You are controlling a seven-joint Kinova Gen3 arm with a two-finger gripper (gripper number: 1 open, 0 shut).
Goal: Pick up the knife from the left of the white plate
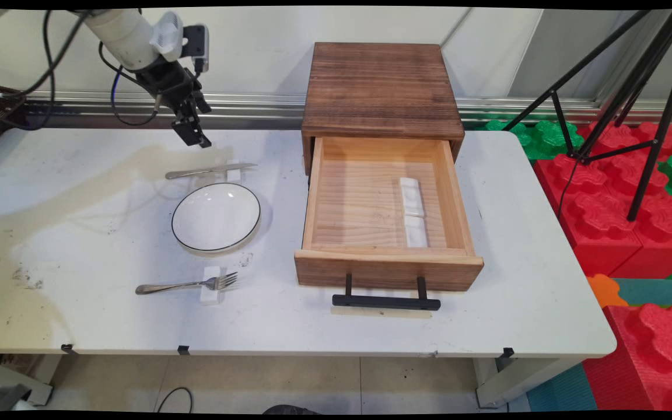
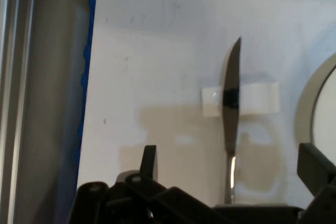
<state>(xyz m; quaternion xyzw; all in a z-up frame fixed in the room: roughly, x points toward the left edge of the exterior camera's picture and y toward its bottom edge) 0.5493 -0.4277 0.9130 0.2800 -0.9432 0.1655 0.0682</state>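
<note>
The knife (image 1: 210, 171) lies on the table (image 1: 79, 245) at its far left part, handle to the left. Its blade is propped on a small white rest (image 1: 233, 173). The gripper (image 1: 193, 131) hangs in the air above and a little behind it, tilted down toward the table. It holds nothing and touches nothing. In the hand view the two fingers (image 2: 149, 158) stand well spread, and the knife (image 2: 231, 93) runs up the gap between them, crossing its rest (image 2: 262, 98) (so the hand looks fairly well lined up over it, to my eye).

Just in front of the knife sits a white plate (image 1: 216, 217) with a dark rim, its edge showing at the right of the hand view (image 2: 323, 108). Nearer the front edge a fork (image 1: 187, 285) lies with its tines on a second white rest (image 1: 212, 291).

To the right of the plate a wooden box (image 1: 380, 87) stands with its drawer (image 1: 312, 198) pulled fully out, black handle (image 1: 385, 301) toward me. Two more white rests (image 1: 413, 211) lie end to end on the drawer floor, right of centre. Beyond the table's right end are red and green foam blocks (image 1: 622, 204) and a black tripod (image 1: 633, 87).
</note>
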